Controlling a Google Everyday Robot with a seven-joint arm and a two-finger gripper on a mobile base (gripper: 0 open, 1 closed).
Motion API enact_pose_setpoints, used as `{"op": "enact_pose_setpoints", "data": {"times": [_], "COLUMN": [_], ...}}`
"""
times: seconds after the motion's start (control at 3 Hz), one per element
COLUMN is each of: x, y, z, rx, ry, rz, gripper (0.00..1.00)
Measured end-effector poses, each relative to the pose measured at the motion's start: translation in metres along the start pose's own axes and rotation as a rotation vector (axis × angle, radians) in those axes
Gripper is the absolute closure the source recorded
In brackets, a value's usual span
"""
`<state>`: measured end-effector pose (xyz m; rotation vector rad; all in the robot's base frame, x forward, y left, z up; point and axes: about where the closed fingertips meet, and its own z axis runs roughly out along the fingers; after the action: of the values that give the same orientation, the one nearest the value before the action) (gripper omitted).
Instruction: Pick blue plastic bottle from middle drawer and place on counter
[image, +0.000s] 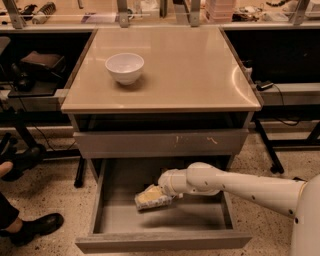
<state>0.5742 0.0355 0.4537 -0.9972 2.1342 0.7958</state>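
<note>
The middle drawer is pulled open below the counter. The blue plastic bottle lies tilted on its side inside the drawer, a little above the grey floor, with its shadow beneath it. My gripper reaches in from the right on the white arm and is open at the bottle's right end. The fingers are mostly hidden behind the bottle and wrist.
A white bowl stands on the counter's back left. A shut grey drawer front with scratch marks sits just above the open drawer. A person's black shoes are on the floor at left. A cluttered bench runs behind.
</note>
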Motion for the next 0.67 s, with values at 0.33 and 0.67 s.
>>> {"op": "enact_pose_setpoints", "data": {"times": [0.33, 0.67], "x": [0.007, 0.037], "y": [0.002, -0.011], "z": [0.009, 0.029], "rx": [0.021, 0.058], "ry": [0.042, 0.146], "rz": [-0.043, -0.05], "gripper": [0.0, 0.0]}}
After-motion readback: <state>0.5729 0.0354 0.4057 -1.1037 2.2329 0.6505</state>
